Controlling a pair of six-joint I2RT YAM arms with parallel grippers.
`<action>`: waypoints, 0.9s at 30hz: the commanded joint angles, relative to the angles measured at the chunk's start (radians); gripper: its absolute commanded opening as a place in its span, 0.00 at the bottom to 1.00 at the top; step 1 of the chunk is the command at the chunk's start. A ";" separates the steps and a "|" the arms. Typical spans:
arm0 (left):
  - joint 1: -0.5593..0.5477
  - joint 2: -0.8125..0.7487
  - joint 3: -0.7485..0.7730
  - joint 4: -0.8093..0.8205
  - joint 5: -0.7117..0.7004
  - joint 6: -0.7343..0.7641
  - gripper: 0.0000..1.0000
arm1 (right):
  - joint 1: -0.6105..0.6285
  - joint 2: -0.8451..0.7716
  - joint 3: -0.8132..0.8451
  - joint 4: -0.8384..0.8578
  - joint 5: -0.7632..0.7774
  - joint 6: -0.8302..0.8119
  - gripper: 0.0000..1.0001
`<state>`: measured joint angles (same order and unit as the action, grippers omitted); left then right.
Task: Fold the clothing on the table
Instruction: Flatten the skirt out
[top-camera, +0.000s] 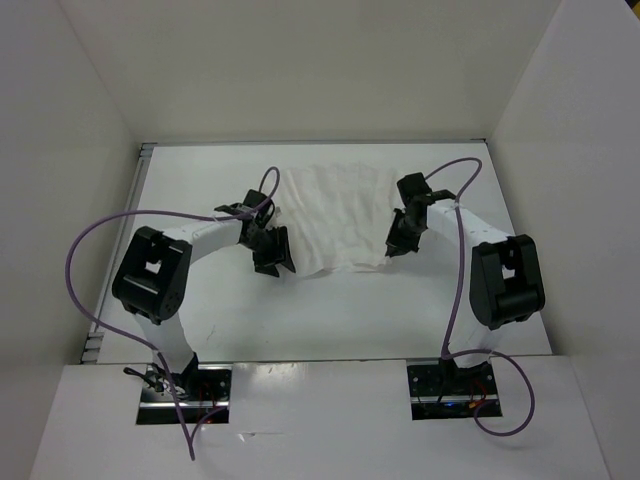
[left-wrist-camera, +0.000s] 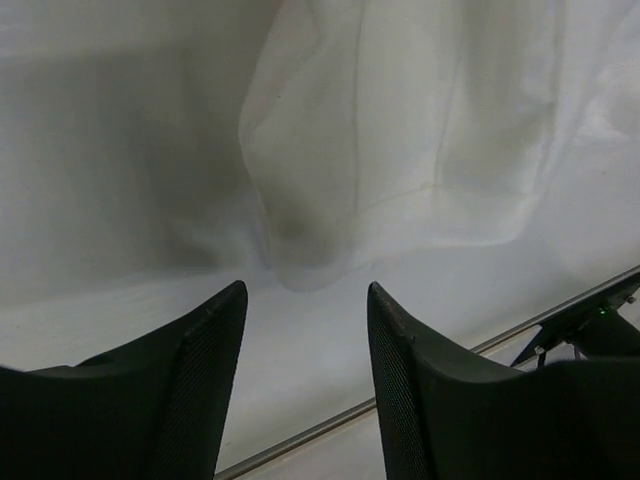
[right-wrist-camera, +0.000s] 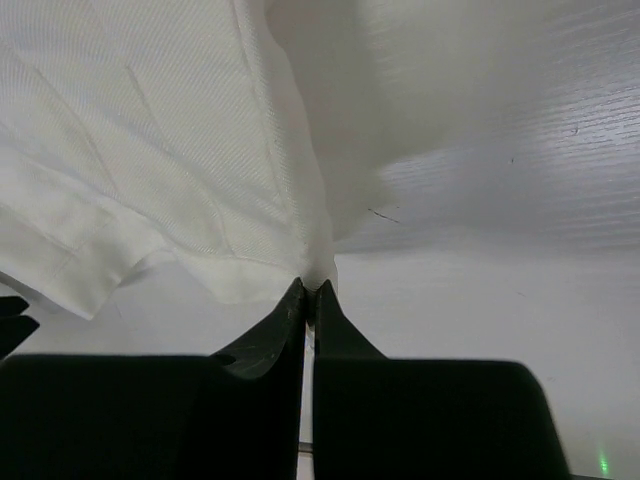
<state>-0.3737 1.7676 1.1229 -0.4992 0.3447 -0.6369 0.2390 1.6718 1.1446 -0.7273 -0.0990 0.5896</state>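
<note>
The clothing (top-camera: 335, 215), a thin white ribbed garment, lies spread on the white table (top-camera: 330, 315) between my two arms. At its near left corner my left gripper (top-camera: 275, 262) stands open. In the left wrist view a bulged fold of the clothing (left-wrist-camera: 310, 200) lies just beyond the fingertips, and only bare table shows between them at my left gripper (left-wrist-camera: 305, 290). My right gripper (top-camera: 393, 248) is at the near right edge. There it is shut on a pinched corner of the clothing (right-wrist-camera: 150, 150), which bunches up at the tips of my right gripper (right-wrist-camera: 310, 288).
White walls (top-camera: 60, 150) enclose the table on the left, back and right. A thin metal edge strip (left-wrist-camera: 420, 378) runs along the table's near side, well clear of the left fingers. Purple cables (top-camera: 85, 250) loop off both arms.
</note>
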 joint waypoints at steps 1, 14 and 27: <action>-0.011 0.027 -0.017 0.040 -0.005 -0.024 0.59 | 0.014 -0.029 0.040 -0.012 0.029 -0.014 0.00; -0.011 0.113 -0.026 0.106 -0.059 -0.093 0.30 | 0.014 -0.038 0.021 -0.003 0.001 -0.033 0.00; 0.087 -0.012 0.026 -0.045 -0.251 -0.031 0.00 | -0.013 -0.067 -0.006 -0.031 0.131 -0.033 0.00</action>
<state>-0.3550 1.8523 1.1416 -0.4416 0.2611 -0.7132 0.2466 1.6508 1.1461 -0.7319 -0.0467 0.5667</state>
